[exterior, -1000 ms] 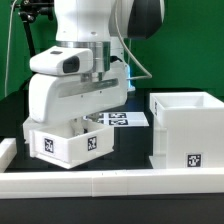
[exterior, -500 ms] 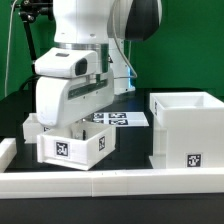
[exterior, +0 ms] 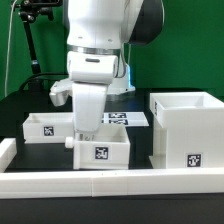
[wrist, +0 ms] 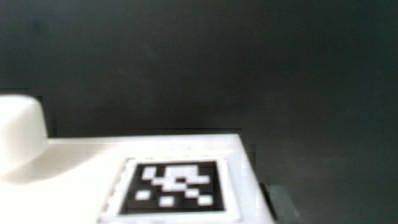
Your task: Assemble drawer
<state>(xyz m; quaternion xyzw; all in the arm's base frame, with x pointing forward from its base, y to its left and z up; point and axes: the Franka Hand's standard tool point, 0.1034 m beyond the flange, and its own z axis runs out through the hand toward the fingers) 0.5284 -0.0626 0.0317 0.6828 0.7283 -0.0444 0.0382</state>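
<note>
My gripper (exterior: 86,131) points straight down and is shut on the left wall of a small white drawer (exterior: 101,150). The drawer is open-topped, has a tag on its front and a round knob (exterior: 68,141) on its left side. It sits low over the table, just behind the front rail. In the wrist view its tagged white face (wrist: 175,186) is close and blurred, and the knob (wrist: 16,135) shows at the edge. My fingertips are not clearly visible there. The big white drawer cabinet (exterior: 186,128) stands at the exterior view's right.
A second small white drawer (exterior: 44,127) with a tag sits behind, on the exterior view's left. The marker board (exterior: 127,118) lies behind the held drawer. A long white rail (exterior: 110,181) runs along the front.
My gripper has swung upright and moved toward the exterior view's right, carrying the small drawer. The drawer has turned square to the front, and the second drawer behind is now uncovered.
</note>
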